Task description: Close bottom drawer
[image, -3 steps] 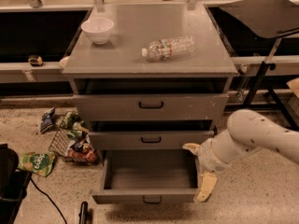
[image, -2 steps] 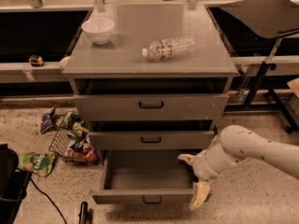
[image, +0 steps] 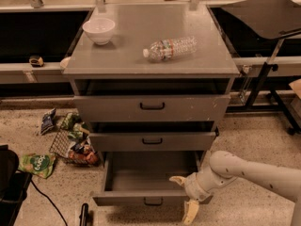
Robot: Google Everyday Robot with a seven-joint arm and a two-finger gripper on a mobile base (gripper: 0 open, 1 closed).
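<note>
Camera view: we see the bottom drawer [image: 136, 175] pulled out. Our gripper [image: 184, 195] gapes wide astride its front panel, clasping nothing.

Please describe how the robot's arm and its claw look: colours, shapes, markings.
The arm is off-white, built of smooth, rounded tubes, with small dark dots on its bulbous joint. The claw, at the right front corner of the bottom drawer, has two tapered, cream-yellow fingers. No cables show.

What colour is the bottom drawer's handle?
Black: the small handle on the grey metal bottom drawer, camera view; the gripper is at its right front corner.
</note>
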